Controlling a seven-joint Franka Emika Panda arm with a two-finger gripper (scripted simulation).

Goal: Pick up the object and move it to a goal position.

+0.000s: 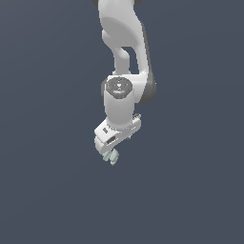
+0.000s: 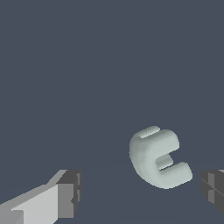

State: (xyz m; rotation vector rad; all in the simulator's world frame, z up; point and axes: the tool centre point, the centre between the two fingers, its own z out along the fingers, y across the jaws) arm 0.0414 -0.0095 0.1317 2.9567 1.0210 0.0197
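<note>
- In the wrist view, nearest the camera, the tool [image 2: 140, 192] stands wide apart: one finger [image 2: 65, 194] shows at about 7 o'clock in the frame and the other finger [image 2: 213, 189] at about 4 o'clock, with clear floor between them. It has hold of nothing.
- The object [image 2: 158, 156], a pale grey-green C-shaped lump with short rounded lobes, lies in the gap between the fingers, nearer the 4 o'clock one and apart from both.
- In the exterior view the tool [image 1: 110, 153] hangs from the white arm [image 1: 123, 71] at the frame's centre, and the object [image 1: 112, 156] peeps out at its tip, at about 6 o'clock from the wrist. Whether the object rests on the dark surface [image 1: 47, 200] cannot be told, though it looks so.
- Judged step: the final descent and squeeze. To do it well, I would centre the gap over the lump first, since it sits off to one side, then lower until the pads flank its thick curved back, not the thin lobes, and close slowly so it does not skid away.
- No containers are in sight in either view, and no goal marker shows.
</note>
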